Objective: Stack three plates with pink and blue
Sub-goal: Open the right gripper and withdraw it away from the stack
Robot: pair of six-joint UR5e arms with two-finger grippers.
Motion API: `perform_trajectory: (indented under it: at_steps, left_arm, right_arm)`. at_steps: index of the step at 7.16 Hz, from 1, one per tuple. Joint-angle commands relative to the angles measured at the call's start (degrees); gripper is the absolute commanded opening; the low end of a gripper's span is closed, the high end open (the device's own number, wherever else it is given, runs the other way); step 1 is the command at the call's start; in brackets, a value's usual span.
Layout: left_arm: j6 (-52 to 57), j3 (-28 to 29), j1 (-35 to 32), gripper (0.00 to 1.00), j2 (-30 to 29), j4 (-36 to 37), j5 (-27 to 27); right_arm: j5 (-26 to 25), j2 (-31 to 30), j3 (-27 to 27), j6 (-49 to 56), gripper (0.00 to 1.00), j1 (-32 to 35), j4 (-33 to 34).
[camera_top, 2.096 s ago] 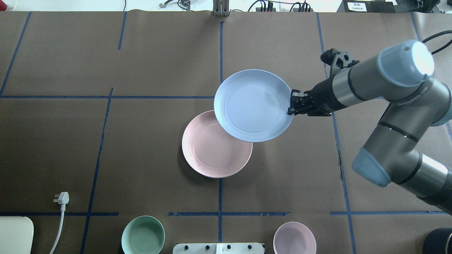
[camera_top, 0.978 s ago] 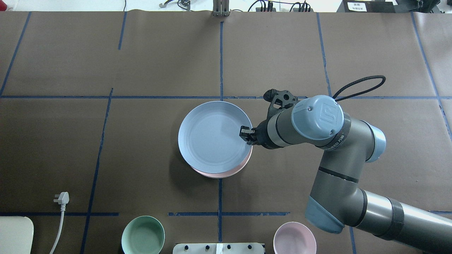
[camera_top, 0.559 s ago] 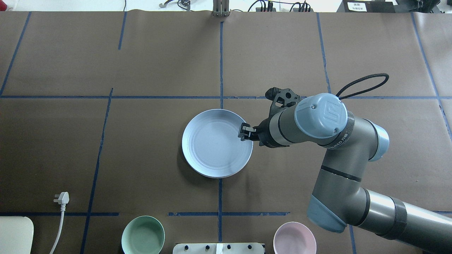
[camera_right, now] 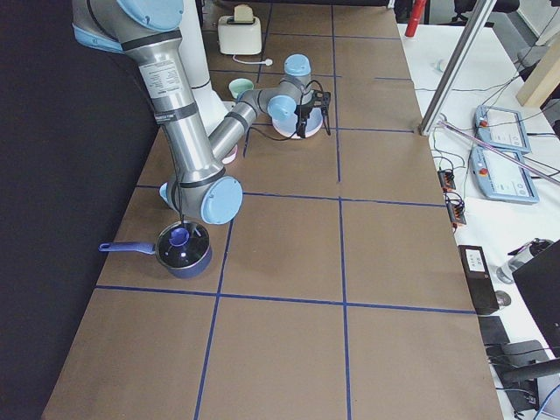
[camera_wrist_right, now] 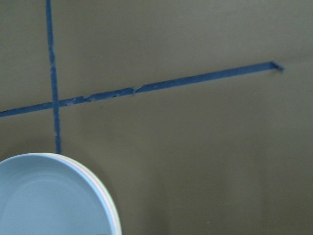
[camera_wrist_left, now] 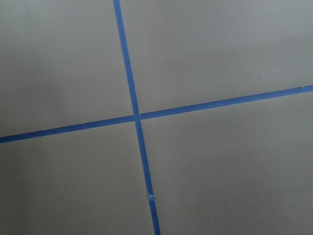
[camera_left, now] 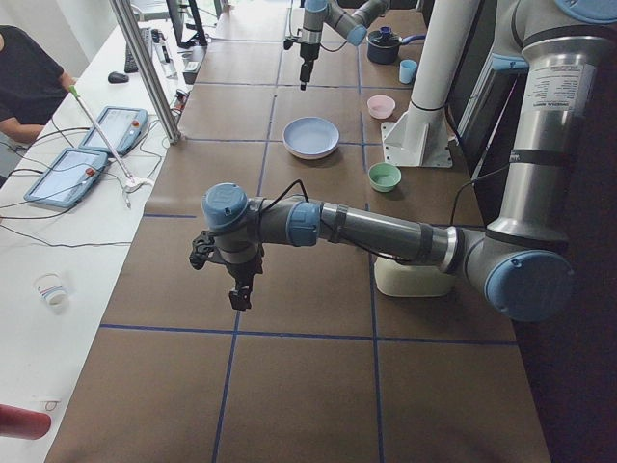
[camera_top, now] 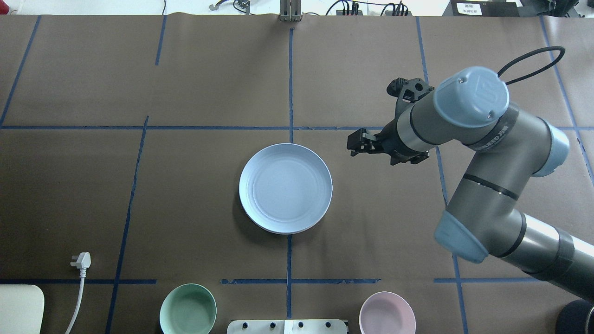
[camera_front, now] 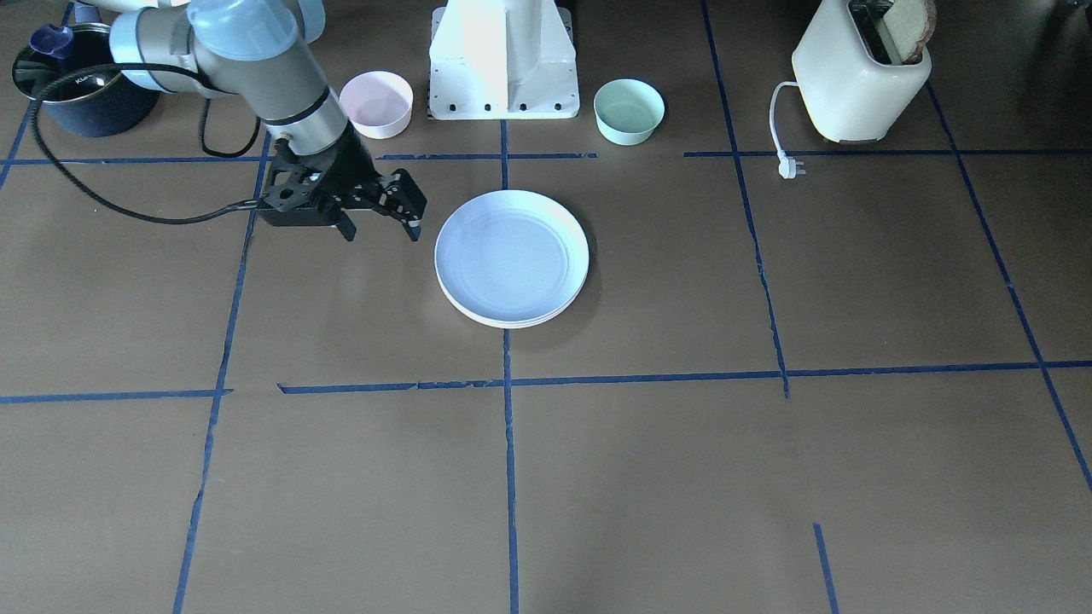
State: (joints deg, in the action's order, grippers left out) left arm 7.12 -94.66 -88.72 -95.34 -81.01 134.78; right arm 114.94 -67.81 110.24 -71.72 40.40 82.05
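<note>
Looks finished — blue plate [camera_top: 285, 185] topping the stack of plates [camera_front: 512, 323] at the middle of the table [camera_top: 185, 83], lower rims barely showing, right gripper [camera_front: 381, 230] spread wide and empty, near the stack but clear of it; left gripper [camera_left: 241, 294] well apart, spread wide too. Could shove the stack askew if swung low across the near rim. Nothing in the pink bowl [camera_front: 376, 102] or mint bowl [camera_front: 629, 111] — bread [camera_front: 909, 15] in the toaster [camera_front: 853, 85], a lid with a blue [camera_right: 179, 234] knob on the dark saucepan [camera_right: 188, 267].
</note>
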Motion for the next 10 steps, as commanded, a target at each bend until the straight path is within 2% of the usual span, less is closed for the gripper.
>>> perform_trajectory:
  at_steps: [1,3,4,6,7,9,10]
  left_arm:
    - [1.2,2.2,-1.8,1.0,2.9,-0.5,2.8]
    - [1.2,2.3,-1.9,1.0,7.2,-4.7,3.8]
    - [0.6,2.5,-1.9,1.0,8.1,-7.9,3.7]
    - [0.6,2.4,-1.9,1.0,8.2,-8.0,3.7]
    - [0.6,2.0,-1.9,1.0,8.2,-7.9,3.8]
    - [0.5,2.2,-1.8,1.0,8.2,-7.9,3.7]
    - [0.5,2.1,-1.9,1.0,8.2,-7.9,3.8]
  right_arm:
    - [7.1,-5.7,0.4,18.2,1.0,10.6,2.4]
    - [15.7,-11.4,-1.5,33.4,1.0,21.9,2.4]
    - [16.9,-13.7,-3.5,40.8,1.0,25.8,2.4]
    - [19.6,-17.9,-8.5,54.6,1.0,33.2,2.1]
    - [25.8,-20.0,-12.3,61.5,1.0,39.9,1.8]
    - [25.9,-24.3,-16.3,72.8,1.0,47.4,2.0]
    - [26.3,-25.3,-18.4,73.0,1.0,51.1,2.0]
